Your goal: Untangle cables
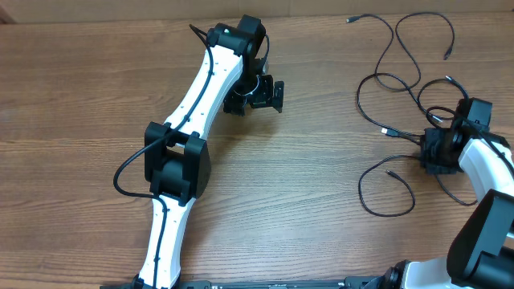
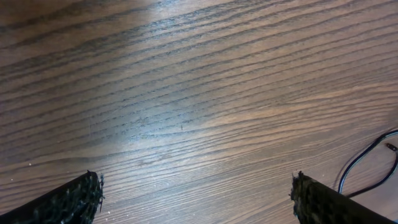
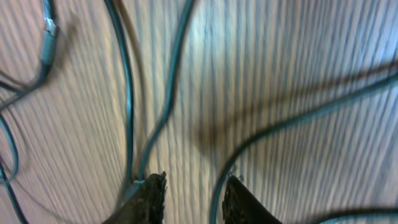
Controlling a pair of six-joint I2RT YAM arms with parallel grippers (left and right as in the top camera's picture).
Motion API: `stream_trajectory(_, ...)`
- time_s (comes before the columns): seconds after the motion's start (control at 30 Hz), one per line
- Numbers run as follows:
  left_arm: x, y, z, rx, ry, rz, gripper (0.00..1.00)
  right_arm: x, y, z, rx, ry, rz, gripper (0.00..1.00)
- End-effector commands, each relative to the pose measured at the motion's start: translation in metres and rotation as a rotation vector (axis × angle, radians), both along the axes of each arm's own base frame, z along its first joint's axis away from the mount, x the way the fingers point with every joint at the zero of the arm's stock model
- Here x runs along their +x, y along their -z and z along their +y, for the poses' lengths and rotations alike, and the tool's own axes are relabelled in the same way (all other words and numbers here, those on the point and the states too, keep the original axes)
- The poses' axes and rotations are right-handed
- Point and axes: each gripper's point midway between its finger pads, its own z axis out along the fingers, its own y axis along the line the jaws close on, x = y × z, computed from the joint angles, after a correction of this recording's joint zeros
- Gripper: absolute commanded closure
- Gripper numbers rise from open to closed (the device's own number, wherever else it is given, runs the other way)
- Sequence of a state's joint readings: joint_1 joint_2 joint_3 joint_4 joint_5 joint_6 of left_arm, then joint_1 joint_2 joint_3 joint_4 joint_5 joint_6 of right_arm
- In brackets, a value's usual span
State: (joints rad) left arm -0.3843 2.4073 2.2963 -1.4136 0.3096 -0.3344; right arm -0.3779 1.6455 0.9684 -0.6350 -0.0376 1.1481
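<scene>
Several thin black cables [image 1: 399, 79] lie looped and crossing on the right side of the wooden table, with small plugs at their ends. My right gripper [image 1: 438, 154] is low over the tangle's lower right part. In the right wrist view its fingers [image 3: 194, 182] are open a little. One cable [image 3: 261, 134] runs down between them, close to the right finger, and two more cables [image 3: 127, 93] end by the left finger. My left gripper [image 1: 259, 95] is at the top middle, far from the tangle. It is wide open and empty [image 2: 196, 182], with one cable end [image 2: 364, 163] at the right edge.
The wooden table [image 1: 80, 88] fills all views. A cable plug [image 3: 48, 43] lies at the upper left of the right wrist view. The left arm [image 1: 189, 120] stretches diagonally across the table's middle.
</scene>
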Motion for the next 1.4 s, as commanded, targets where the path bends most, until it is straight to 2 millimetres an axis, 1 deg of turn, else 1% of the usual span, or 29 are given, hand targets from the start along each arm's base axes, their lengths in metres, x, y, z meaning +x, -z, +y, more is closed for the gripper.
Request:
stream_trajectory(0.0,0.006,-0.009,0.001,-0.006,-0.007,-0.030,0.00,0.011,-0.011,-0.009,-0.080,-0.072,-0.042,0.66)
stream_trajectory(0.1,0.006,-0.009,0.000,-0.006,-0.006,-0.031,0.00,0.027,-0.017,0.002,-0.042,-0.157,-0.121,0.63)
stream_trajectory(0.17,0.006,-0.009,-0.001,-0.008,-0.004,-0.033,0.01,0.037,-0.021,0.008,-0.044,-0.220,-0.163,0.60)
stream_trajectory(0.2,0.006,-0.009,-0.001,-0.008,-0.003,-0.035,0.00,0.044,-0.023,0.011,-0.075,-0.277,-0.185,0.57)
stream_trajectory(0.27,0.006,-0.009,-0.001,-0.007,-0.003,-0.033,0.00,0.047,-0.023,0.010,-0.126,-0.307,-0.176,0.51)
stream_trajectory(0.33,0.005,-0.009,-0.001,-0.006,-0.003,-0.029,0.00,0.042,-0.021,0.003,-0.182,-0.290,-0.131,0.49)
stream_trajectory(0.4,0.004,-0.009,0.000,-0.004,-0.003,-0.026,0.00,0.035,-0.018,-0.006,-0.224,-0.261,-0.086,0.50)
stream_trajectory(0.5,0.004,-0.009,0.000,-0.005,-0.003,-0.026,0.00,0.029,-0.017,-0.019,-0.283,-0.233,-0.049,0.48)
stream_trajectory(0.6,0.004,-0.009,0.000,-0.004,-0.003,-0.028,0.00,0.016,-0.019,-0.043,-0.386,-0.175,0.024,0.47)
stream_trajectory(0.7,0.004,-0.009,0.000,-0.003,-0.003,-0.025,0.00,0.003,-0.021,-0.060,-0.432,-0.127,0.073,0.44)
stream_trajectory(0.83,0.004,-0.009,0.000,-0.005,-0.003,-0.027,0.01,-0.007,-0.020,-0.077,-0.433,-0.089,0.090,0.44)
stream_trajectory(0.93,0.005,-0.009,-0.001,-0.005,-0.003,-0.029,0.00,-0.013,-0.015,-0.086,-0.426,-0.125,0.112,0.48)
stream_trajectory(1.03,0.005,-0.009,-0.001,-0.005,-0.003,-0.028,0.00,-0.013,-0.013,-0.088,-0.397,-0.191,0.107,0.46)
stream_trajectory(1.13,0.004,-0.009,0.000,-0.004,-0.003,-0.025,0.00,-0.018,-0.020,-0.095,-0.379,-0.177,0.125,0.44)
stream_trajectory(1.27,0.002,-0.009,0.000,-0.001,-0.003,-0.018,0.00,-0.022,-0.038,-0.113,-0.377,-0.147,0.140,0.42)
stream_trajectory(1.33,0.001,-0.009,-0.001,-0.001,-0.001,-0.017,0.01,-0.028,-0.036,-0.119,-0.361,-0.129,0.163,0.42)
stream_trajectory(1.37,0.001,-0.009,-0.001,-0.002,-0.001,-0.016,0.01,-0.029,-0.032,-0.120,-0.354,-0.126,0.172,0.40)
